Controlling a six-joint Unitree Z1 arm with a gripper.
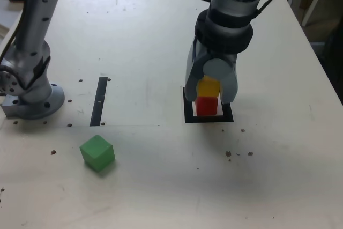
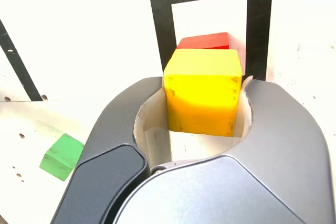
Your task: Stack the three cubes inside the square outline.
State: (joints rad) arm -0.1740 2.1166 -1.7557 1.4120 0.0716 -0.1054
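Note:
The yellow cube (image 1: 208,86) (image 2: 202,98) sits off-centre on the red cube (image 1: 206,105) (image 2: 206,40), which stands on the white centre of the square outline (image 1: 209,119) (image 2: 160,19). My gripper (image 1: 209,97) (image 2: 203,80) reaches down from above, its two grey jaws close on either side of the yellow cube. Whether they still press on it does not show. The green cube (image 1: 97,153) (image 2: 62,157) lies alone on the table, far toward the exterior view's left and nearer the front.
A narrow black strip (image 1: 99,100) (image 2: 16,61) lies on the white table behind the green cube. The arm's grey base (image 1: 32,95) stands at the exterior view's left edge. Small screw holes dot the tabletop.

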